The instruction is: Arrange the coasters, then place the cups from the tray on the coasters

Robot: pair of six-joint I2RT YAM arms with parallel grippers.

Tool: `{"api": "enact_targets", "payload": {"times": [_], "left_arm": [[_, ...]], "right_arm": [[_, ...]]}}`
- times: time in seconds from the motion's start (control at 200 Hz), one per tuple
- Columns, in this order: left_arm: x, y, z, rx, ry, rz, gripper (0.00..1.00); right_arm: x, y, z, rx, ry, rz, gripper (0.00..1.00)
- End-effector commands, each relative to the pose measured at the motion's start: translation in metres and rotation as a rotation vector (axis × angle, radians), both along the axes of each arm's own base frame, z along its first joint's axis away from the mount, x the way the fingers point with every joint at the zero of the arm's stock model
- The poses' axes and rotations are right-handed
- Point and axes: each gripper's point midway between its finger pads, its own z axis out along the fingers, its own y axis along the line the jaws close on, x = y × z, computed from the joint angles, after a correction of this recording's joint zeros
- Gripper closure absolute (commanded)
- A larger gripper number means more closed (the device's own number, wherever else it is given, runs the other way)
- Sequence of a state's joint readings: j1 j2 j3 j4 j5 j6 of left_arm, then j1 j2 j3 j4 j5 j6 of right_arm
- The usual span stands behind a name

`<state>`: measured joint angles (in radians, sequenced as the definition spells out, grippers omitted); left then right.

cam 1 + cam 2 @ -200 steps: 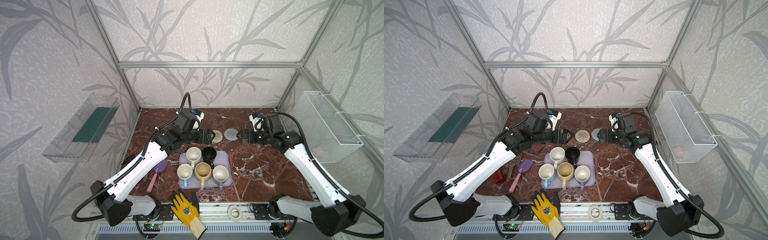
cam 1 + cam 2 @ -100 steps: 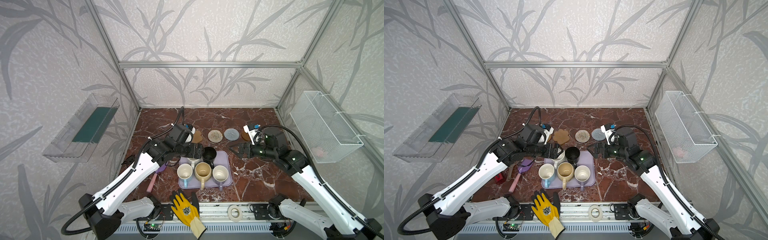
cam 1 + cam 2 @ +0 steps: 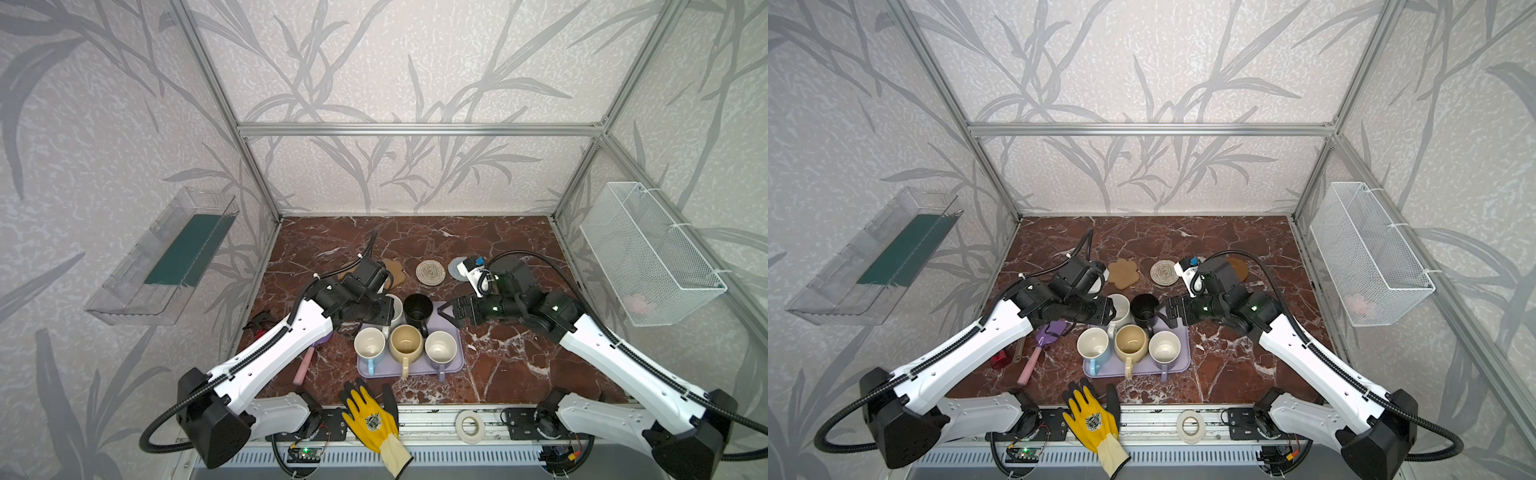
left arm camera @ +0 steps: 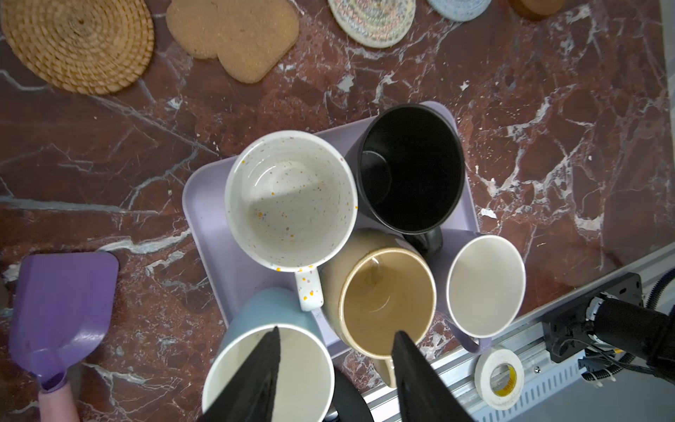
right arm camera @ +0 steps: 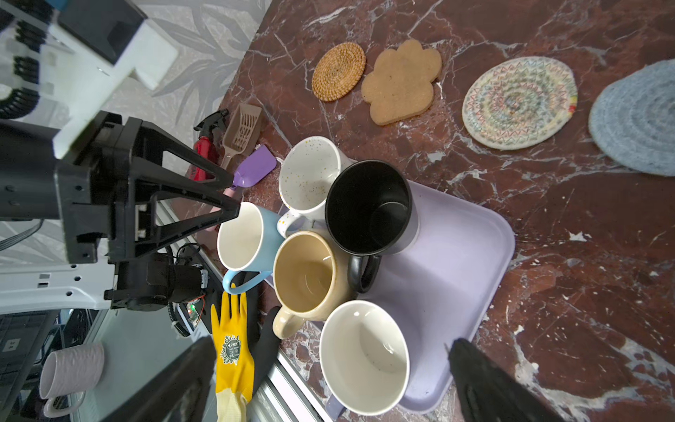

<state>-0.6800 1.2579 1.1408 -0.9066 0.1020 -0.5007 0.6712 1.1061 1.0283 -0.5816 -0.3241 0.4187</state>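
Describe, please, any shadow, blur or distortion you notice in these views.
In both top views: sharp, evenly lit, frame posts splayed by the wide lens. Left wrist view: a shadow crosses the white mug's inside; the left end effector looks soft-edged. Right wrist view: strong fisheye bend; the right end effector blurs close to the lens.

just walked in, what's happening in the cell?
Five coasters lie in a row behind the tray. All five mugs sit on the tray, none on a coaster yet. The left hand hovers by the light blue mug, jaws apart. The right hand hangs wide open above the lavender mug.
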Motion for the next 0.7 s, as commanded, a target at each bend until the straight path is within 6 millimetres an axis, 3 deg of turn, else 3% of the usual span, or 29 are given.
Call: {"api": "enact_targets", "payload": {"times": [0.0,0.315,0.41,0.695], "left_arm": [[-0.004,0.005,-0.019,0.063,0.053,0.007,0.50],[-0.003,0.010,-0.039,0.188,0.101,-0.001,0.55],[-0.002,0.009,-0.043,0.216,0.105,-0.015,0.59],[0.001,0.007,-0.054,0.259,0.122,-0.029,0.61]], "right_arm": [[0.007,0.003,0.007,-0.003,-0.028,-0.023,0.02],[0.004,0.020,-0.006,-0.022,-0.026,0.003,0.02],[0.005,0.020,-0.008,-0.025,-0.025,-0.001,0.02],[0.007,0.015,-0.014,-0.035,-0.031,-0.031,0.03]]}}
